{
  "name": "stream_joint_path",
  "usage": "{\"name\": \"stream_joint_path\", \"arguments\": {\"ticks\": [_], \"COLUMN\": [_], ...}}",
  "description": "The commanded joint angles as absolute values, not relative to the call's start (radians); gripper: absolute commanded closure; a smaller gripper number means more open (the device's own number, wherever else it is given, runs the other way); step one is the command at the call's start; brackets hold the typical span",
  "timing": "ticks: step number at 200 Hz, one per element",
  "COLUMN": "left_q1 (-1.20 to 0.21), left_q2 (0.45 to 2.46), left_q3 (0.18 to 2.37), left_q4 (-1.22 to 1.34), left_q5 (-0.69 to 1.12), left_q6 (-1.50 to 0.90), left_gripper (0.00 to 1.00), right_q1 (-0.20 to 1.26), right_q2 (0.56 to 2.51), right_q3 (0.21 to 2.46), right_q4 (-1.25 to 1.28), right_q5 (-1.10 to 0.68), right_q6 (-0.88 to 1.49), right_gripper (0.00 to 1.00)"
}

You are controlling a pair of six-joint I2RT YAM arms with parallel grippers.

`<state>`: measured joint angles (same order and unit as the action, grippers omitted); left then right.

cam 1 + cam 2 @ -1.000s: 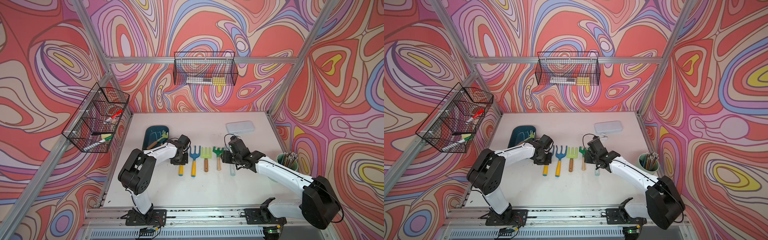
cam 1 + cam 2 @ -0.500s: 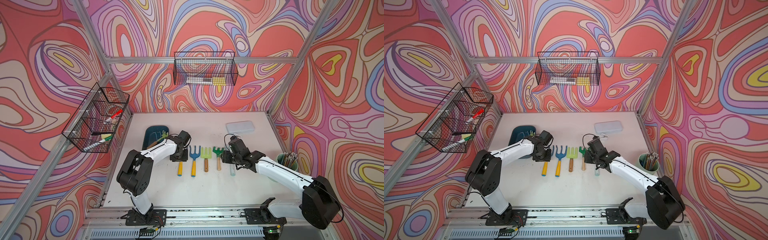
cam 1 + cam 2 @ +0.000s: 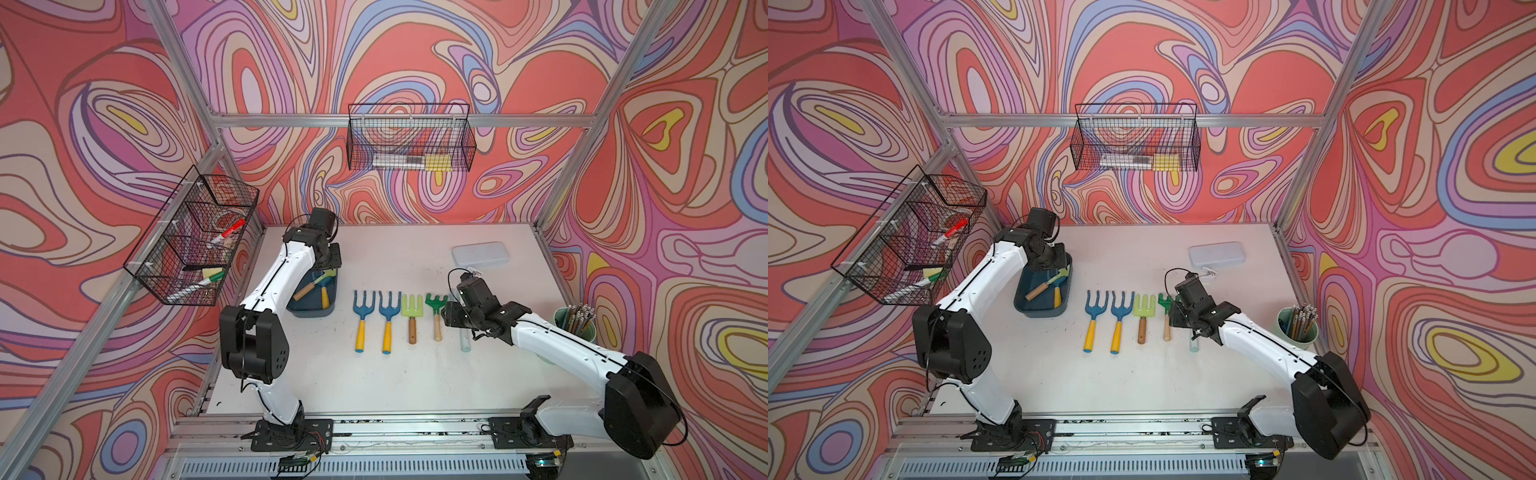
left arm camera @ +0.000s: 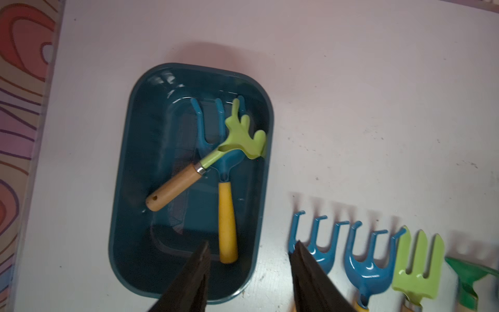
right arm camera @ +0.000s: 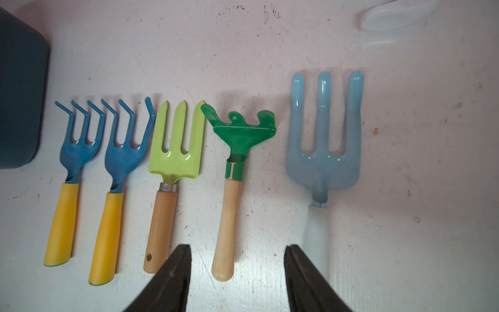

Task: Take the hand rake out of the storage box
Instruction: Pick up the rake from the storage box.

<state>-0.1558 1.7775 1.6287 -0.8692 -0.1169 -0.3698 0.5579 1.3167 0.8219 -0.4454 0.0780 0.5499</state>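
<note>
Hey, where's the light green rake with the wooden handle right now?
The light green rake lies inside the storage box, slanted across the blue yellow-handled rake, on the robot's left, beside the row of tools.

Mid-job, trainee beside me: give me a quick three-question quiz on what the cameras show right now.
1. How many tools lie in the storage box?
2. The lime-green rake lies: A) across the yellow-handled blue rake B) beside it, not touching C) outside the box.
3. True or false: the left gripper and the right gripper are both open and empty.
Key: 1 two; 2 A; 3 true.
</note>
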Motion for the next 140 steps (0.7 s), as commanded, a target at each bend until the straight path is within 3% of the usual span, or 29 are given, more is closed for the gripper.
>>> {"name": "stream_joint_path", "arguments": {"ticks": [1, 43, 140], "left_q1": [-0.124, -0.044, 0.023], "left_q2": [1.846, 1.919, 2.036], "left_q3": [1.606, 1.545, 1.539], "left_q4": [-0.929, -0.861, -0.77], "left_q5": [-0.145, -0.093, -0.028], "left_q6": [-0.304, -0.299, -0.304], "left_gripper": [0.48, 0.47, 0.36], "right_q1": [0.565, 0.565, 0.565], "right_q2": [1.318, 1.363, 1.372], "right_q3": [0.856, 0.904, 0.909], "right_q4": [-0.449, -0.458, -0.466], "right_q5": [0.085, 0.066, 0.077], "right_q6": [0.535, 0.51, 0.513], "right_gripper": [0.43, 0.43, 0.43]}}
